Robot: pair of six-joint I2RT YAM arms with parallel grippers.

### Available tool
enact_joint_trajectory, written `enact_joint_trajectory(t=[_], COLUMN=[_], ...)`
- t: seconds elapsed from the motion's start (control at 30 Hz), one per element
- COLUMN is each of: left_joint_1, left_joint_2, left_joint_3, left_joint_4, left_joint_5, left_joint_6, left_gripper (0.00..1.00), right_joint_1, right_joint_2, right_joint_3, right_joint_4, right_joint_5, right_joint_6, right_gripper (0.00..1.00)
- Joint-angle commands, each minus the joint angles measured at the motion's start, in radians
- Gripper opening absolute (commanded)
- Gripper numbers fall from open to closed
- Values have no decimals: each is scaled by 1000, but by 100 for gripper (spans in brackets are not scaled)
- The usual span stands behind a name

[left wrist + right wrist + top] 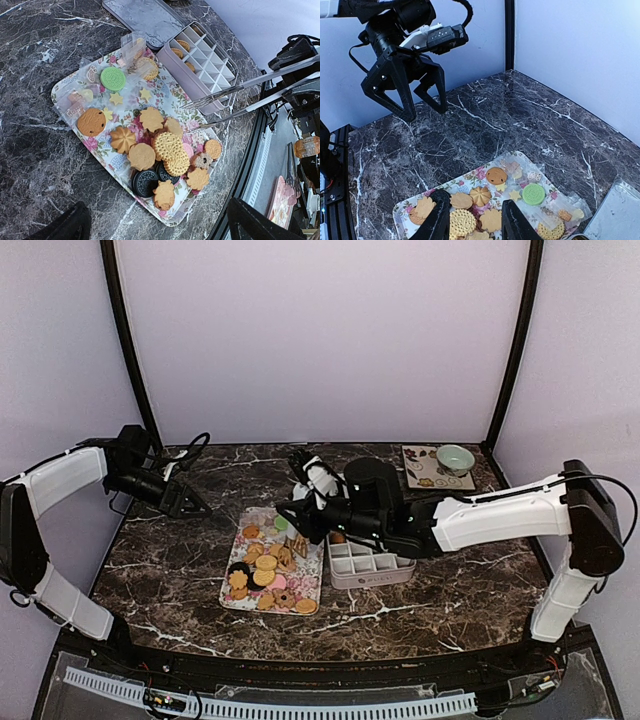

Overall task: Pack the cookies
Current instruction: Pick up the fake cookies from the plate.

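Observation:
The cookies (265, 575) (167, 145) (496, 175) lie heaped on a floral tray (230, 592) (64, 89) (402, 210); most are golden-tan, with one green and two dark brown. A few more cookies (181, 46) sit in a divided pale box (372, 568) (197, 86) beside the tray. My right gripper (300, 518) (474, 200) hovers over the tray, shut on metal tongs (235, 89). The tong tips stand apart above the tray's edge with nothing between them. My left gripper (188, 505) (157, 212) (424, 112) hangs open and empty at the far left.
A clear plastic lid (145, 17) (620, 210) lies beyond the box. Clear packets of small sweets (90, 75) cover the tray's far end. A green bowl (455, 458) stands on a tile (422, 472) at the back right. Black frame posts flank the back wall.

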Motion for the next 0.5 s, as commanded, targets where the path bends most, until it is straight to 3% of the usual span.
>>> enact_joint_trajectory(t=[0.0,0.47], left_joint_1=[5,6], left_joint_2=[-18,-21], left_joint_3=[17,15], left_joint_4=[-24,-31], left_joint_5=[7,1], left_joint_6=[7,18], left_gripper=[98,98], right_joint_1=[-6,-27], right_joint_2=[48,90], right_joint_3=[61,40], right_joint_4=[105,201], right_joint_5=[24,-19], right_joint_6=[-9,57], right_gripper=[35,35])
